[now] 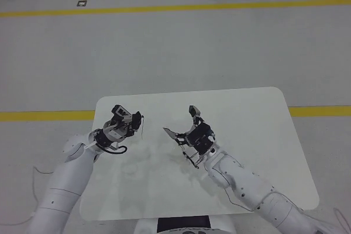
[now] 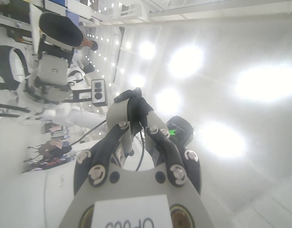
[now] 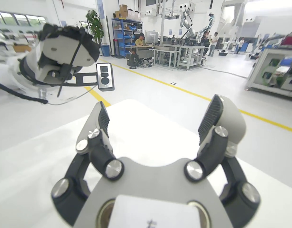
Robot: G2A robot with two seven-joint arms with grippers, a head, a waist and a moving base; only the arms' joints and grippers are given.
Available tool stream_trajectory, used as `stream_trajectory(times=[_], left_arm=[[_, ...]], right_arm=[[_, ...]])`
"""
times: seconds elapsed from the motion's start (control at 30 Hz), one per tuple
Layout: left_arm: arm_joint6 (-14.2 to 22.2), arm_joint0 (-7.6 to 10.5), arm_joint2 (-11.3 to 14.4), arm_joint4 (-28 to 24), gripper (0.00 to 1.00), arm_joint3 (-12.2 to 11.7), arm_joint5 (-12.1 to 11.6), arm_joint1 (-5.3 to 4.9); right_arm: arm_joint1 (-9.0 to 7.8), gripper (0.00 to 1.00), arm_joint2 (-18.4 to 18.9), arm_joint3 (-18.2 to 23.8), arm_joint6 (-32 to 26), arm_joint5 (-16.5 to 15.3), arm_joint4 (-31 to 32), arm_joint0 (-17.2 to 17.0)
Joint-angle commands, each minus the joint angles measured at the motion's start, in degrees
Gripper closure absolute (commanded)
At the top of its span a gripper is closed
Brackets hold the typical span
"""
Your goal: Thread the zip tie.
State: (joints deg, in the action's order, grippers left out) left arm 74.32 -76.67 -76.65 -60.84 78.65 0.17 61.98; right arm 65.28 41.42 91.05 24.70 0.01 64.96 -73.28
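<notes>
While the left arm reaches in over the left edge of the white bench [image 1: 251,111], the left gripper [image 1: 137,119] is raised above the surface. Its fingers [image 2: 117,110] are pressed together on the black zip tie [image 1: 142,126]. In the right wrist view the zip tie [image 3: 74,55] crosses the pale side of one finger as a thin strap. Its free tail hangs below the fingers, clear of the bench. Which end of the strap is the head cannot be told.

Toward the middle of the bench, the right gripper [image 1: 178,120] faces the left gripper across a stretch of bare bench, near it but not touching. Its two fingers [image 3: 102,119] stand wide apart, ribbed black pads turned inward, with nothing between them. In the right wrist view the right gripper [image 3: 157,117] is raised above the bench top, angled toward the far edge.

Beyond the bench, a yellow floor line [image 1: 35,116] runs out on both sides of it.
</notes>
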Motion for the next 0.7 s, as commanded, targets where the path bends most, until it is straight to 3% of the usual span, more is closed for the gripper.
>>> stream_trajectory(times=[0.0,0.2,0.57,0.67], left_arm=[[0.3,0.11,0.33,0.11,1.0,-0.47,-0.5,0.05],[1.65,1.25,1.88,-0.37,1.0,-2.55,-0.64,0.31],[1.65,1.25,1.88,-0.37,1.0,-2.55,-0.64,0.31],[-0.09,0.79,2.02,-0.03,1.0,-1.24,-0.77,0.31]], right_arm=[[-0.13,0.0,1.68,0.15,-0.01,-3.46,-4.79,-1.02],[-0.24,0.0,6.11,0.25,0.09,-12.92,-18.33,-3.47],[-0.24,0.0,6.11,0.25,0.09,-12.92,-18.33,-3.47],[-0.2,0.0,6.27,0.43,-0.9,-12.76,-18.67,-3.72]])
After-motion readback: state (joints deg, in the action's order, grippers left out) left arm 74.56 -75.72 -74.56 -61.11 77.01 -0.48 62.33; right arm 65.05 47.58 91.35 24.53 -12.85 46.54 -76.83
